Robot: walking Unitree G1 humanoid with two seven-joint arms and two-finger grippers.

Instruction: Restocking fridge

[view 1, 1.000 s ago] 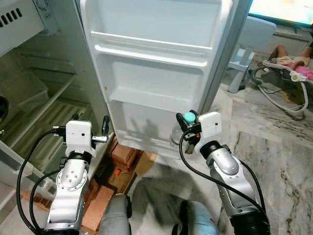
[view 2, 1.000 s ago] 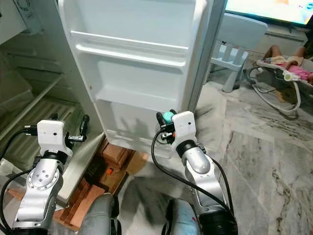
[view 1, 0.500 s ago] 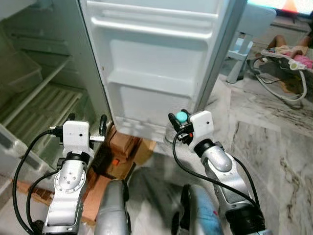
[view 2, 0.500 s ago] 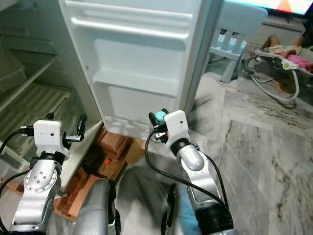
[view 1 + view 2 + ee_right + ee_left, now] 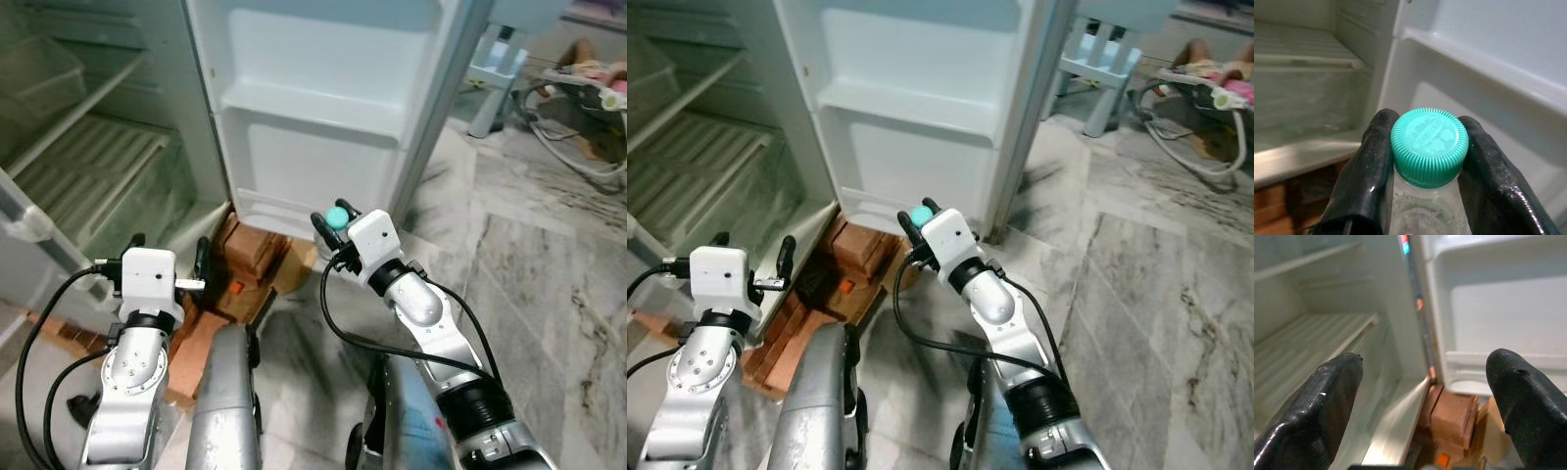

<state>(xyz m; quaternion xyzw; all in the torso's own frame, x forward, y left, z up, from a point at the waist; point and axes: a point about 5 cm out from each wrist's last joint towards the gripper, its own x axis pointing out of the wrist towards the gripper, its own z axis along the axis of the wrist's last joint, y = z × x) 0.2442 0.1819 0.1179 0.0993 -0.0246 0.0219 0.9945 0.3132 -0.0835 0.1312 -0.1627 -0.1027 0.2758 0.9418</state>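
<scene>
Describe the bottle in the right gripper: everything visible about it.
The bottle is clear plastic with a ribbed teal screw cap, closed, bearing an embossed mark too small to read. The right gripper clamps it at the neck, one black finger on each side just under the cap. It is held upright in front of the open fridge door's lower shelf. Most of its body is hidden.

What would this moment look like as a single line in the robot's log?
right tool: shut on bottle | left tool: open, idle | fridge door: open, shelves bare | step: bottle not yet shelved
</scene>
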